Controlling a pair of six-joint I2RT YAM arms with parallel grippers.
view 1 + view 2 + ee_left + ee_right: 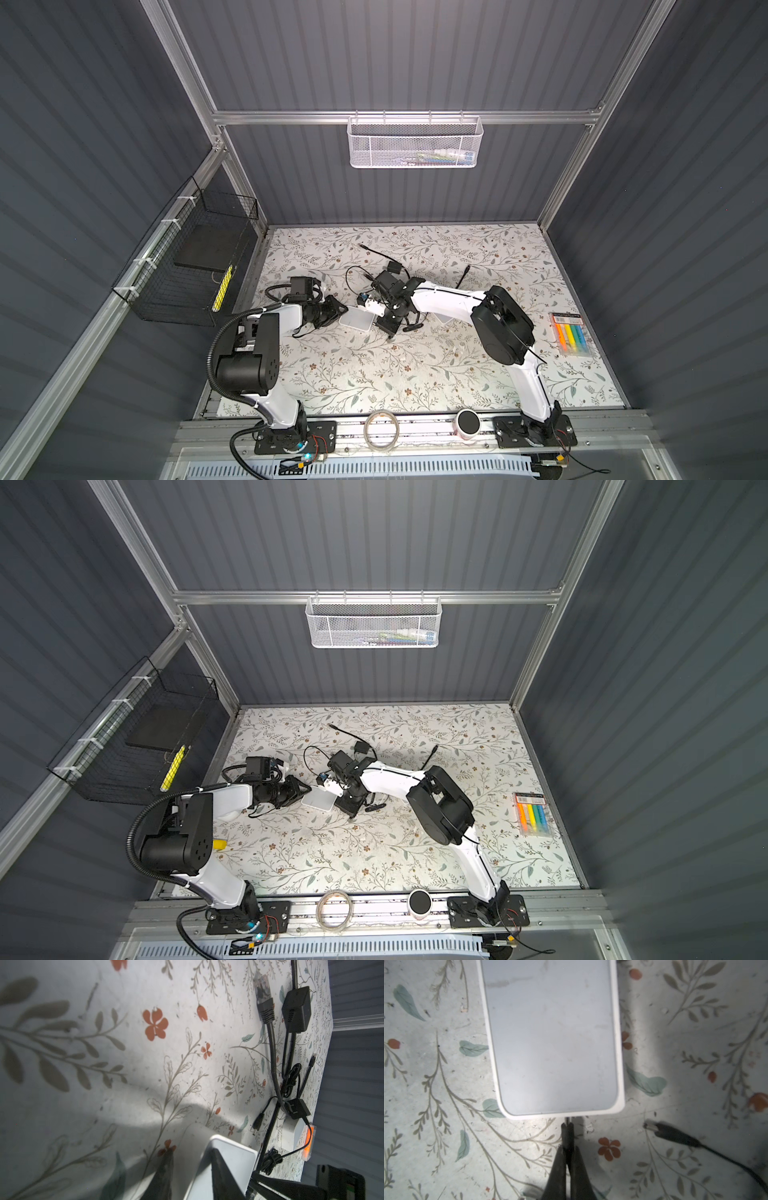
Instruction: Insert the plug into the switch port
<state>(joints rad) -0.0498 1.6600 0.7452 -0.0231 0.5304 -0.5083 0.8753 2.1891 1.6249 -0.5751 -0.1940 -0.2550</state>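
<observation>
The white switch lies on the floral table, left of centre. My right gripper is shut on a thin black plug. The plug's tip meets the near edge of the switch, and the port itself is hidden under the rim. My left gripper is turned on its side at the switch's left corner. One of its fingers lies across the top face and the other sits low against the side wall, not yet pinching the switch.
Loose black cables, an adapter block and a network connector lie behind the switch. Another barrel plug lies beside my right gripper. A marker pack sits at the right edge. A tape roll and a cup stand on the front rail.
</observation>
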